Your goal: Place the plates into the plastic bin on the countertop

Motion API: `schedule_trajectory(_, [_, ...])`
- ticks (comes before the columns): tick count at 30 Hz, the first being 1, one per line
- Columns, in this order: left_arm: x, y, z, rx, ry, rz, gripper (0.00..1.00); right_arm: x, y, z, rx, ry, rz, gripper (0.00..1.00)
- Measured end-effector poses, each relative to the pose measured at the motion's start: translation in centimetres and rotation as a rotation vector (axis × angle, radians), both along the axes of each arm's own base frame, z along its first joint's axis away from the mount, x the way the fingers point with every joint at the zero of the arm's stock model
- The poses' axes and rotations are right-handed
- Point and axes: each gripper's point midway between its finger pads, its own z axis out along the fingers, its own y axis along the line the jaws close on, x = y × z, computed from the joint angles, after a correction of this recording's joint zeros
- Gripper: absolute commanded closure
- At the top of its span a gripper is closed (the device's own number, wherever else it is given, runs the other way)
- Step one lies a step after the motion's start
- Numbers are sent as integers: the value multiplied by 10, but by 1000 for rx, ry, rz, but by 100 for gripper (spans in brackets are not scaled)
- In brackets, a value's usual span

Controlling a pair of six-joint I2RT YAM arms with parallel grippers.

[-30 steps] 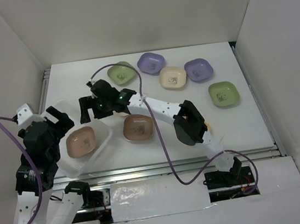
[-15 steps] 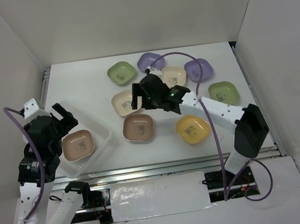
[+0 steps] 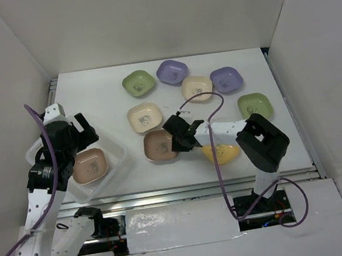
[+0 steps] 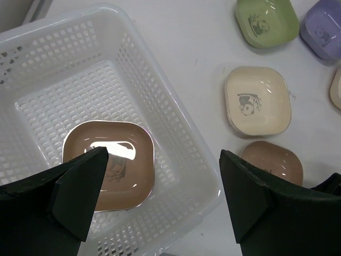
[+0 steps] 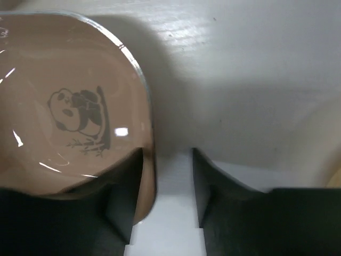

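A brown plate [image 3: 159, 145] lies on the white countertop [image 3: 91, 94]. My right gripper [image 3: 179, 141] is low at its right rim. In the right wrist view the right gripper [image 5: 166, 160] straddles that rim of the brown plate [image 5: 64, 101]: one finger is inside the dish, the other outside with a gap, so it is open. Another brown plate [image 4: 109, 170] lies inside the plastic bin [image 4: 176, 106]. My left gripper [image 4: 160, 197] hangs wide open above the bin, holding nothing. Green [image 3: 138, 83], purple [image 3: 172, 71], cream [image 3: 144, 117] and yellow [image 3: 222, 153] plates lie on the countertop.
More plates sit at the back right: cream [image 3: 197, 88], purple [image 3: 226, 80] and green [image 3: 255, 107]. The bin [image 3: 116, 167] stands at the front left by the left arm. White walls close in the left, back and right sides.
My right arm swung from over the bin back to the right, then down to the brown plate's right rim, and its jaws narrowed. The left gripper drifted slightly to the right, still open.
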Motion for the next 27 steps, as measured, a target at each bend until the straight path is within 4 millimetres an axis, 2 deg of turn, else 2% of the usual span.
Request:
schedule_trajectory(2, [2, -3, -2, -5, 10, -16, 1, 2, 3, -2, 26, -11, -12, 92])
schedule_trajectory(3, [2, -4, -2, -7, 10, -22, 1, 2, 5, -2, 40, -13, -22, 98])
schedule_trajectory(6, [3, -11, -2, -12, 10, -63, 1, 8, 11, 12, 91, -54, -45, 100])
schedule_trajectory(10, [11, -38, -7, -53, 34, -209, 1, -2, -4, 26, 42, -84, -68, 100])
schedule_trajectory(15, [23, -87, -25, -107, 137, -428, 1, -18, -4, 78, 67, -179, -62, 100])
schedule_trajectory(18, [22, -113, -36, -140, 197, -532, 1, -19, 7, 111, 127, -234, -49, 100])
schedule_trajectory(21, [20, -128, -39, -152, 228, -595, 3, -17, 23, 135, 171, -265, -33, 100])
schedule_trajectory(23, [20, -135, -41, -151, 240, -628, 8, -15, 32, 149, 197, -282, -26, 100])
schedule_trajectory(26, [19, -140, -49, -156, 275, -649, 21, -12, 47, 167, 231, -305, -8, 100])
schedule_trajectory(27, [19, -140, -52, -157, 288, -649, 41, -12, 52, 172, 241, -310, -3, 100])
